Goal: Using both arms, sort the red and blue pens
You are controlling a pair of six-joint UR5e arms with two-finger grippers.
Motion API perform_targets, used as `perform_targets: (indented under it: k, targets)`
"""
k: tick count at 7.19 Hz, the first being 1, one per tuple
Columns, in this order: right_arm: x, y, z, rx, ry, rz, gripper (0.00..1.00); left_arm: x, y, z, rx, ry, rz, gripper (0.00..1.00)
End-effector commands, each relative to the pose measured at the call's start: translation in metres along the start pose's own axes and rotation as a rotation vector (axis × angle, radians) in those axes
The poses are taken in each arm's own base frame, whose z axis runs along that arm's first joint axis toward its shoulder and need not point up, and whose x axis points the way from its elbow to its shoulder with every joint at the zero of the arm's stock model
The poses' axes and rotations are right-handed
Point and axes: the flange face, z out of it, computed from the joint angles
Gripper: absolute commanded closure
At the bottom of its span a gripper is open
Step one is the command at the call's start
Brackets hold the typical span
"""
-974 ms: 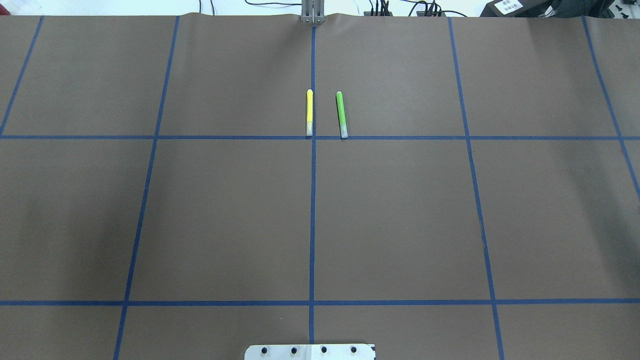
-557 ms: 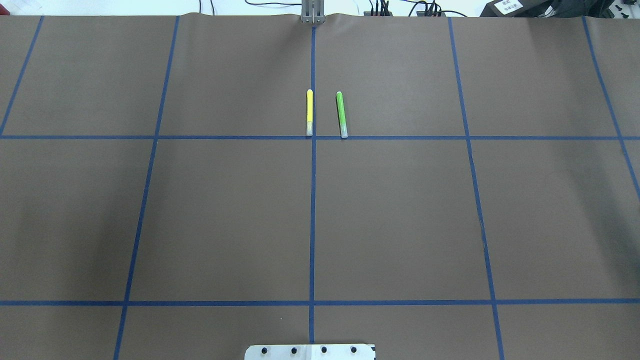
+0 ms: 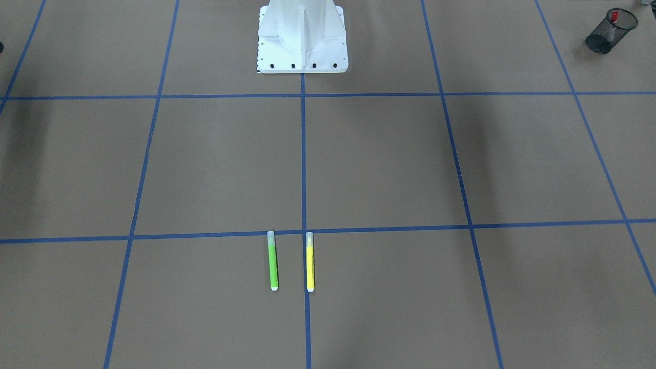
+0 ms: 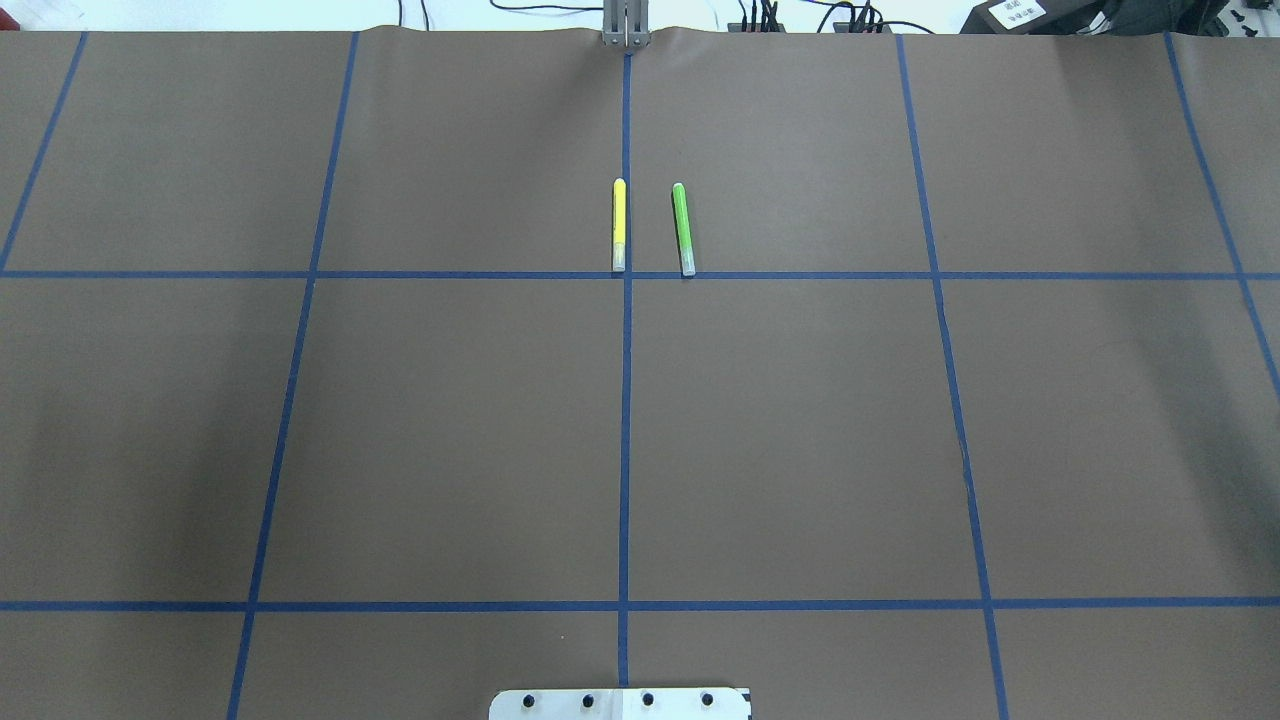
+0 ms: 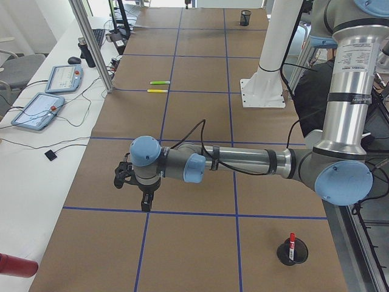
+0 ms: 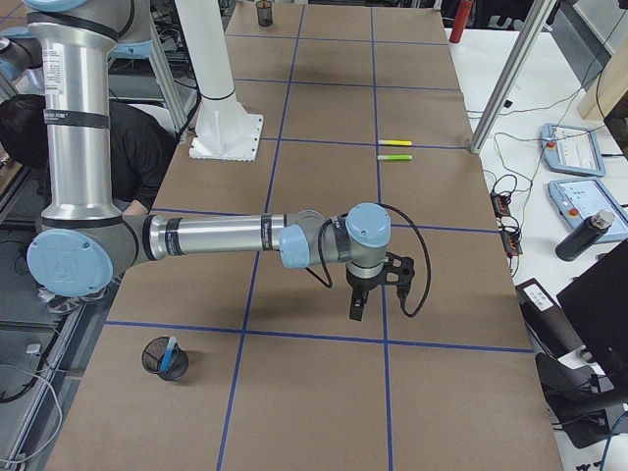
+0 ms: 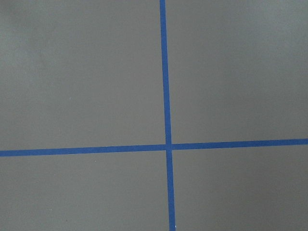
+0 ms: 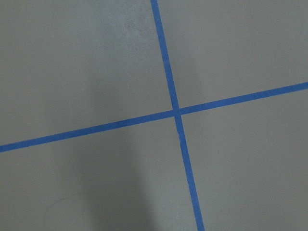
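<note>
Already the white-barrelled, red-capped pen (image 5: 292, 240) stands in a black mesh cup (image 5: 301, 253) at the left end of the brown table (image 4: 800, 420); the blue pen (image 6: 169, 349) stands in a second mesh cup (image 6: 152, 365) at its right end. The left pincer (image 5: 145, 205) and the right pincer (image 6: 355, 312) hang above the table; both stand wide open.

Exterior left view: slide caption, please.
Left arm stretched over the table; red pen in a mesh cup, yellow pen and green pen beyond.
</note>
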Motion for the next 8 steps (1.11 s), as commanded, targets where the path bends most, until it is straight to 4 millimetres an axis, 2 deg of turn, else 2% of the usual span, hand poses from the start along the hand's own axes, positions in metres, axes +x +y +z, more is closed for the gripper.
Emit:
perform_targets:
  k: [1, 8]
  targets:
    - [0.0061, 0.0007, -0.0032, 0.000, 0.002, 0.012, 0.00, 0.0021, -0.0006, -0.0017, 0.006, 0.004, 0.002, 0.00]
    - [0.0119, 0.0054, -0.0018, -0.007, -0.003, 0.023, 0.00, 0.0034, -0.0015, -0.0028, 0.008, 0.005, 0.004, 0.00]
